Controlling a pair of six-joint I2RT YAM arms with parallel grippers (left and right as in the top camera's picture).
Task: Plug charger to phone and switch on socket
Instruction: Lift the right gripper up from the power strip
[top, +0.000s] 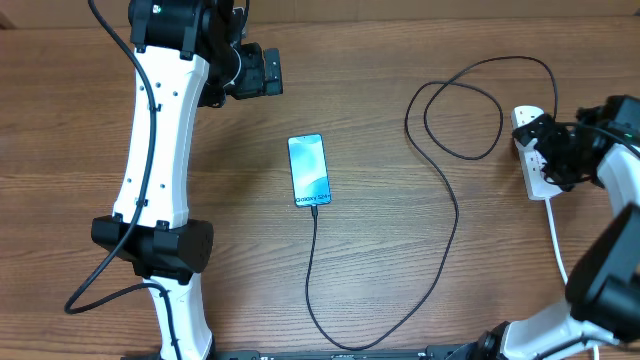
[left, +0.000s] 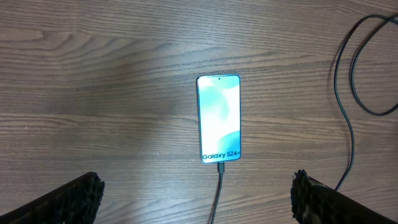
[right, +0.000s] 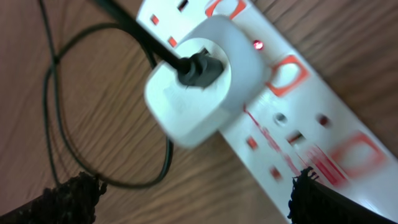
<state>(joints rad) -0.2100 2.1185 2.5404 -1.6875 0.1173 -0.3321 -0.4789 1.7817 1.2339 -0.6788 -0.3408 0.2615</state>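
The phone (top: 309, 169) lies screen up in the middle of the table, its light-blue screen lit; it also shows in the left wrist view (left: 219, 118). The black charger cable (top: 440, 200) is plugged into the phone's bottom edge (left: 220, 168) and loops across the table to the socket (top: 535, 165) at the right edge. In the right wrist view a white adapter (right: 202, 78) sits in the white socket (right: 298, 124), with a small red light lit beside it. My left gripper (left: 196, 199) is open, high above the phone. My right gripper (right: 196, 199) is open just above the socket.
The socket's thick white cord (top: 556, 240) runs toward the front right. The black cable makes a large loop (top: 465, 110) left of the socket. The left arm's base (top: 160, 250) stands at the front left.
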